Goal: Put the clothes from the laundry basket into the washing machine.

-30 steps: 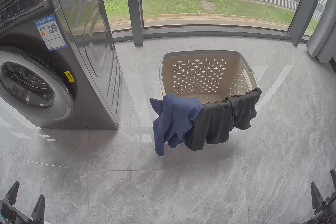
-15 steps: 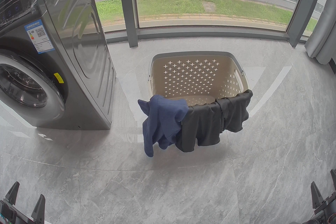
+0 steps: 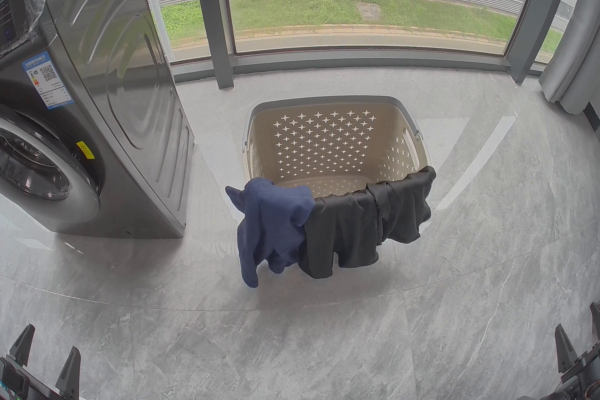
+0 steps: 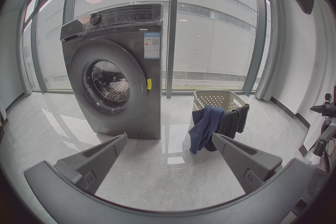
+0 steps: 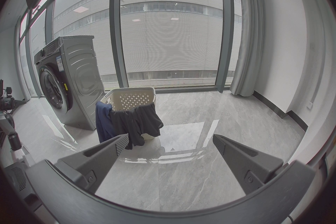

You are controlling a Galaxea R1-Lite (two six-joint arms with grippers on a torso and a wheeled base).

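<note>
Both arms low, on the near side of the laundry basket and well apart from it. Left pincer with fingers spread, nothing between them; right pincer likewise parted and empty. Wide run of glossy grey stone floor between pincers and basket. Basket of beige plastic, rectangular, star-punched walls, grey rim. Crumpled blue garment over its near-left corner, hanging outside; touching it, matte black garment draped along the rest of the near rim. Left of the basket, past a strip of floor, boxy grey washing machine with a round glass door
</note>
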